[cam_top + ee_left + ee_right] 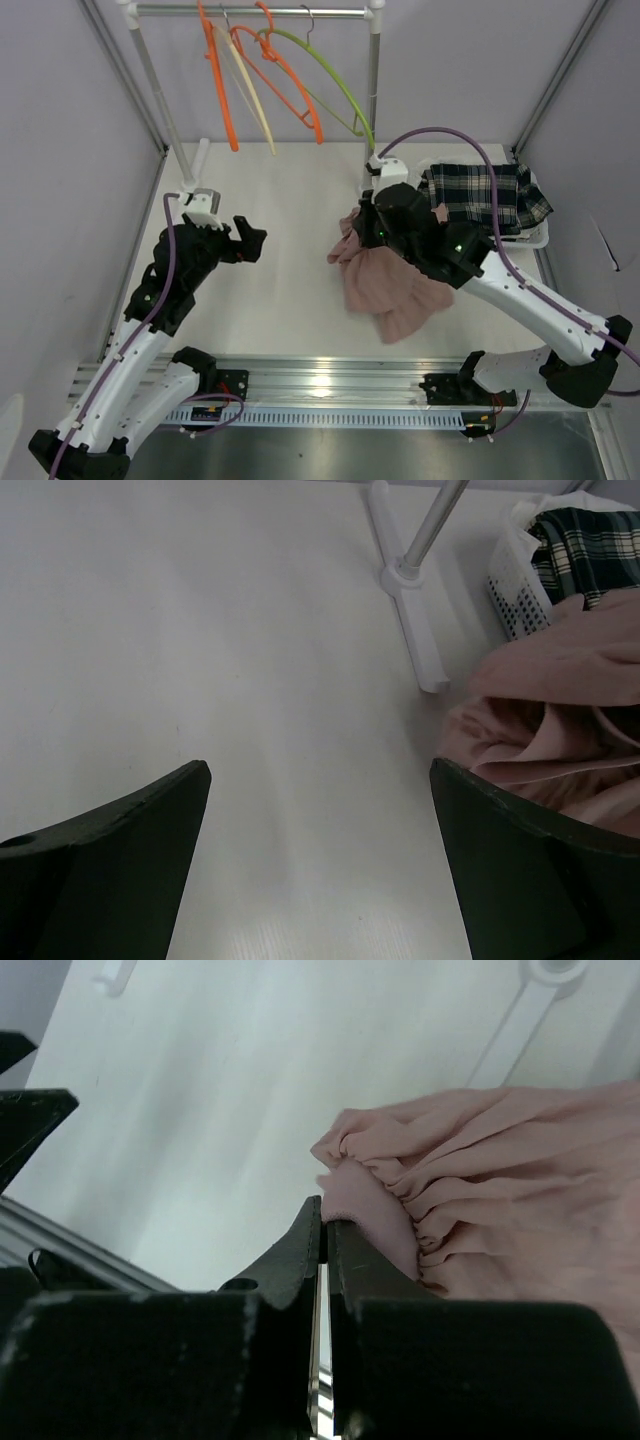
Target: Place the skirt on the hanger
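A pink skirt (385, 280) hangs from my right gripper over the white table right of centre. My right gripper (362, 222) is shut on its gathered waistband (365, 1205) and holds that edge up. My left gripper (252, 240) is open and empty, left of the skirt and apart from it. The left wrist view shows the skirt (560, 720) at its right edge, beyond my right finger (520, 870). Several hangers hang on the rail at the back: orange (222, 90), cream (250, 95), orange-red (290, 85) and green (335, 80).
A white basket (535, 235) holding a dark plaid garment (480, 195) stands at the right, behind my right arm. The rack's right post (372, 100) and its white foot (415, 630) stand just behind the skirt. The rack's left post (150, 75) stands at the back left.
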Tool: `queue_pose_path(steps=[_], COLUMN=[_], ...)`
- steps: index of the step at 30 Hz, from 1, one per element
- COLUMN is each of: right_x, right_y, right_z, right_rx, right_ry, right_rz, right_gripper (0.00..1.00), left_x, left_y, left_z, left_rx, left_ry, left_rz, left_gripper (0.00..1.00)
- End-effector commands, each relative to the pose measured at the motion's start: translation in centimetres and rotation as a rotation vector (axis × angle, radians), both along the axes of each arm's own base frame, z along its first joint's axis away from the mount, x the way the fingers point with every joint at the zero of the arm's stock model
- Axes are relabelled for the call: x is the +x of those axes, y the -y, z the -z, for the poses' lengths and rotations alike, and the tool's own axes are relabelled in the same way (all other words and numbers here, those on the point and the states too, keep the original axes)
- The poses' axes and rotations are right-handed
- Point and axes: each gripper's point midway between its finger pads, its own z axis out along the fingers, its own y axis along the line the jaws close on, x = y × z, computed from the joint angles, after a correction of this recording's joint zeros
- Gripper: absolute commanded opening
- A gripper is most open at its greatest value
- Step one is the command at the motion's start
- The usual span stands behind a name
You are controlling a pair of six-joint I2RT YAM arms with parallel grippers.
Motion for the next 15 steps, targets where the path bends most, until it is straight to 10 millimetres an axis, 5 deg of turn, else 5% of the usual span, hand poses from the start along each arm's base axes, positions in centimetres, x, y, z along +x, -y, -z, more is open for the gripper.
queue_pose_path(steps=[1, 9, 15], right_x=[-0.2, -1.2, -0.9], right_y=[-1.9, -6.2, -6.4], right_z=[-4.3, -4.0, -4.4], right_rx=[0.066, 0.101, 0.097], right_ry=[0.078, 0.045, 0.054], right_rz=[-0.006, -0.095, -0.088], right_gripper=[0.00, 0.00, 0.00], left_x=[-0.6, -1.8, -2.4], left_y=[1.3, 5.5, 6.7], left_z=[-1.2, 3.4, 5.6], left_rx=[-0.086, -0.276, -0.330], left_ry=[0.003, -0.140, -0.196], left_rz=[0.055, 0.186, 0.210], left_gripper=[0.97, 0.84, 0.80])
